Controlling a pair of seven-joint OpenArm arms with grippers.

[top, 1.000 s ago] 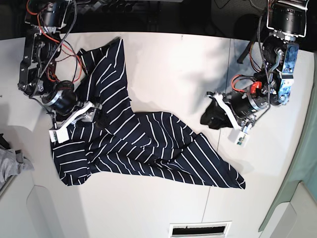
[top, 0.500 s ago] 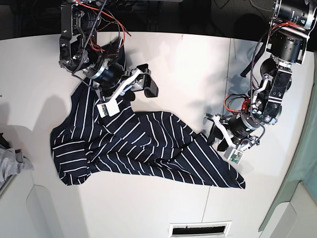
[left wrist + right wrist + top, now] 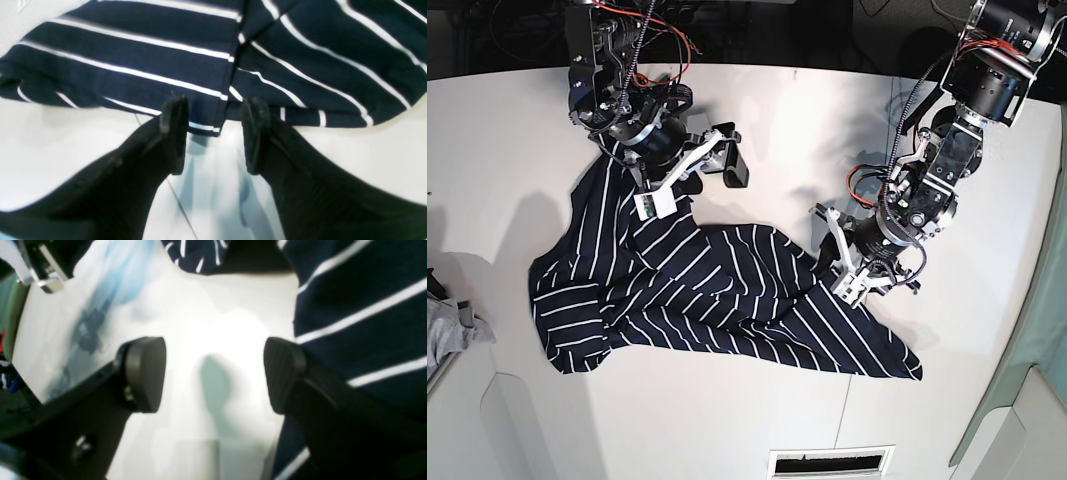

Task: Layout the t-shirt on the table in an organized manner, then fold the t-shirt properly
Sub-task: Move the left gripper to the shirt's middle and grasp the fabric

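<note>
The t-shirt [image 3: 707,290] lies crumpled on the table [image 3: 777,130], spread approx. from left-centre to lower right, not flat. Left gripper [image 3: 837,265] is at the shirt's right-hand edge; in its wrist view the jaws stand open w/ the hem just between the fingertips [image 3: 173,116], not clamped. Right gripper [image 3: 712,160] hangs wide open over bare table beside the shirt's upper part, holding nothing.
</note>
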